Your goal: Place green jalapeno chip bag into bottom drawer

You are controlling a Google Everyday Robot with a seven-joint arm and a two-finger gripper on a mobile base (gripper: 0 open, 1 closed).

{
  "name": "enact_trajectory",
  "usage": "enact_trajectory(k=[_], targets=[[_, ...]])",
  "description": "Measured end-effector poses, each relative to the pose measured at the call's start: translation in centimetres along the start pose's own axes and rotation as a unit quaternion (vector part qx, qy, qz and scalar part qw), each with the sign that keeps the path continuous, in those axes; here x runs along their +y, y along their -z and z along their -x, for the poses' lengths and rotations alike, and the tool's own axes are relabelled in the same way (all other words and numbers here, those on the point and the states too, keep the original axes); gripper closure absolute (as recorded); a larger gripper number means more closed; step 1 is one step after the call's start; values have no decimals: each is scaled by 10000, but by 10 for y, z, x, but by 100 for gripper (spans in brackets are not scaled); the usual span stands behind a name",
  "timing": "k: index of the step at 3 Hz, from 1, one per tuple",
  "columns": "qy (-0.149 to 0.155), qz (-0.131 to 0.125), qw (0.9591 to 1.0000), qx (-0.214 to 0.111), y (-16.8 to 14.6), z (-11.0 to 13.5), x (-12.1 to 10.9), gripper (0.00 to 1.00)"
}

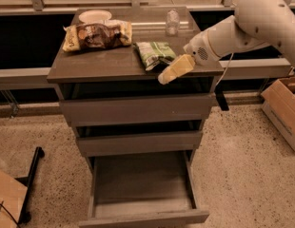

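Note:
The green jalapeno chip bag (155, 54) lies flat on the top of the grey-brown cabinet (104, 66), right of centre. My gripper (172, 71) reaches in from the right on the white arm and hovers at the front right of the cabinet top, just right of and below the bag, apart from it. The bottom drawer (142, 182) is pulled out wide and its box interior holds nothing. The two shallower drawers above it stand slightly out.
A larger brown-and-yellow chip bag (96, 35) lies at the back left of the cabinet top, with a white bowl (94, 16) behind it. A clear bottle (172, 22) stands at the back right. A cardboard box (285, 109) sits on the floor at the right.

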State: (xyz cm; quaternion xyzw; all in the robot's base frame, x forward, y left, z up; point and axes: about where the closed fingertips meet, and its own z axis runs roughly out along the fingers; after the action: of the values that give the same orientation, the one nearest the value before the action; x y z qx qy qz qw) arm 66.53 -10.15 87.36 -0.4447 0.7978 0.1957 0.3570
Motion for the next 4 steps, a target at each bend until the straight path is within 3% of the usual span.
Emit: enact_trajectory(k=[2, 4], targets=[[-256, -181, 9983, -491, -45, 16, -63, 0], [-392, -245, 9957, -797, -67, 22, -84, 41]])
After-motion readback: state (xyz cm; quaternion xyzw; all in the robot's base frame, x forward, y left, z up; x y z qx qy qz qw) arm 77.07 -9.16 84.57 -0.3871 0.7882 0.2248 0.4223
